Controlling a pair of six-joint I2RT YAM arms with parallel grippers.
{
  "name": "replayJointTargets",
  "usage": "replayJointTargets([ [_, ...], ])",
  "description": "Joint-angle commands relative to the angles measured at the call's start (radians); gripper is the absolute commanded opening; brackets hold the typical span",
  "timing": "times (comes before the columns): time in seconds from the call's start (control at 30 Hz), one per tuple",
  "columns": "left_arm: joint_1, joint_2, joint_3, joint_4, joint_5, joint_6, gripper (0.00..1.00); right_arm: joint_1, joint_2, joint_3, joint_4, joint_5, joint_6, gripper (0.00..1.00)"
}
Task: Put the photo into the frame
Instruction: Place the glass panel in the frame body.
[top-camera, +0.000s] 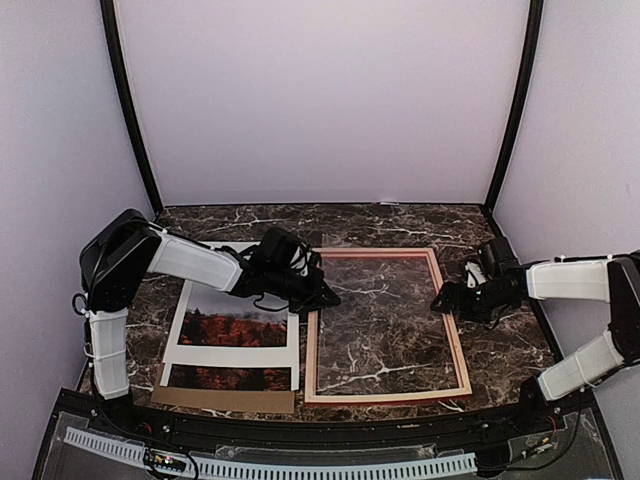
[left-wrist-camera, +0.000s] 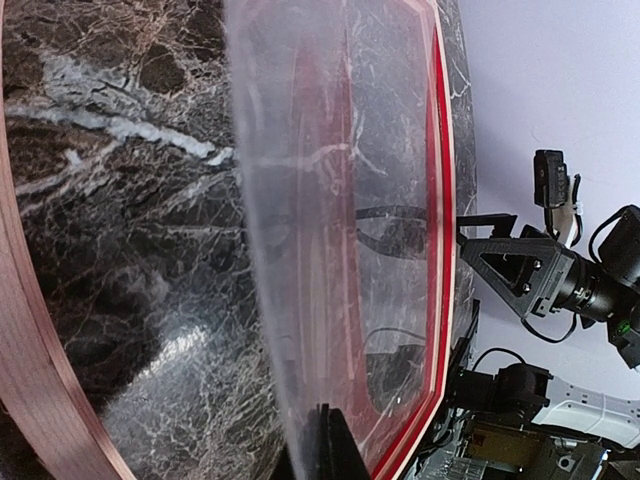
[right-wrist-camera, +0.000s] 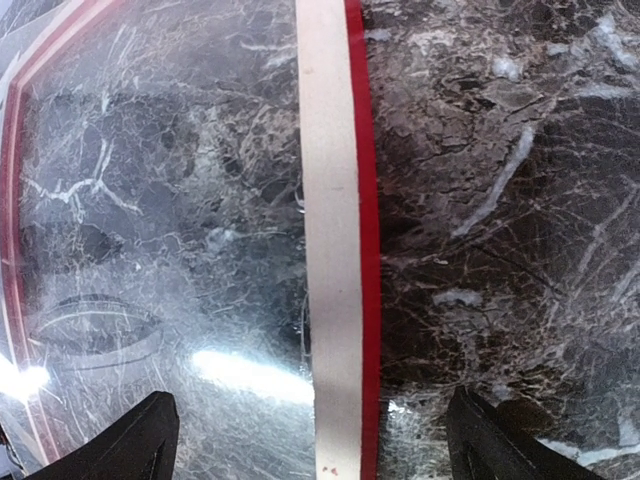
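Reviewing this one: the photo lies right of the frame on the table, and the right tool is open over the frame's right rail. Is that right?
No: the top view shows the photo left of the frame. The right tool is open over the frame's right rail, as stated.

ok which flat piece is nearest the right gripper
The frame, its right rail below the right gripper; white mat, photo and cardboard board lie left of it.
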Motion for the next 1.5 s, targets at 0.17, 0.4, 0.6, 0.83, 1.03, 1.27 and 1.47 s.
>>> replayJointTargets([
  [0.17,-0.011,-0.046,-0.004,-0.022,0.003,0.0,0.0,0.008,-0.08,0.043,-0.063,0.088,0.012,0.96],
  [0.4,-0.013,-0.056,0.001,-0.03,0.006,-0.001,0.01,0.005,-0.125,0.048,-0.085,0.155,0.023,0.97],
  [0.6,-0.014,-0.059,0.005,-0.032,0.009,-0.002,0.08,0.004,-0.143,0.069,-0.108,0.194,0.02,0.98],
  [0.83,-0.016,-0.065,0.013,-0.041,0.012,0.0,0.22,0.004,-0.139,0.082,-0.102,0.16,0.011,0.98],
  [1.03,-0.016,-0.066,0.018,-0.048,0.013,0.002,0.25,0.005,-0.145,0.085,-0.078,0.116,0.016,0.98],
  [1.27,-0.017,-0.071,0.028,-0.056,0.016,0.005,0.27,0.01,-0.129,0.113,-0.069,0.089,0.017,0.98],
  [1.47,-0.019,-0.06,0.043,-0.061,0.027,0.01,0.25,0.013,-0.109,0.118,-0.064,0.083,0.013,0.98],
])
